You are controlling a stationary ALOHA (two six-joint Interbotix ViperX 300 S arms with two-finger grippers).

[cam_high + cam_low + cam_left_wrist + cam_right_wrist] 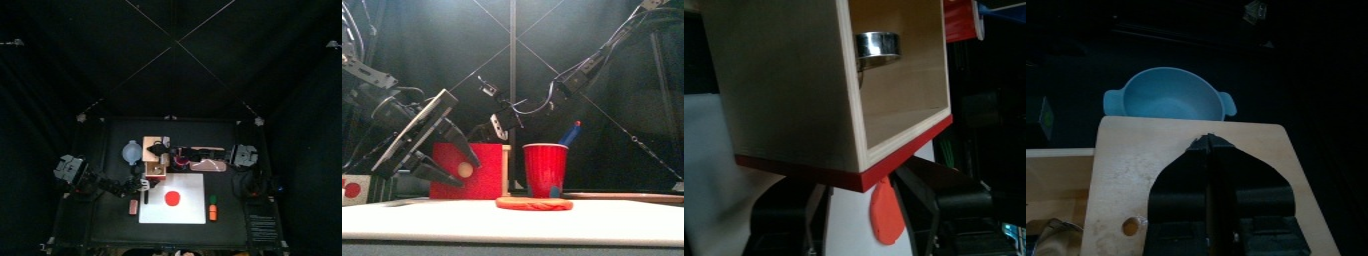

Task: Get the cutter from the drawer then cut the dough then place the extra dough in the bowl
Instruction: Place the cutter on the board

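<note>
Nearest your side of the table, the red dough (533, 203) lies uncut on the white cutting board (194, 190). The red cup (545, 170), with a blue knife (571, 133) in it, stands just behind the dough.

Beside the cup, the drawer (905, 100) stands pulled out of the wooden box (1160, 160). The cutter (878, 43) rests inside it, close against the drawer's wall. Your left gripper (869, 200) sits low at the red drawer front (456, 160). Its jaws are spread apart and grip nothing. Whether either jaw touches the knob is hidden.

Your right gripper (1209, 150) rests on the box top with its jaws drawn together and empty. It looks placed there to brace the box. Beyond the box waits the blue-grey bowl (1166, 98), empty.

The risk lies in the reach. The left jaws have to rise over the drawer front and go down into a narrow space. A jaw that catches the front could push the drawer shut over the cutter. If the right gripper lifts too soon, it could instead drag the whole box toward the cup and tip it.

The cutter sits tight to the wall, so one jaw may not find room behind it. A shallow pinch on the smooth metal could slip. A cutter dropped from there might land on the dough and mark it off-centre.
</note>
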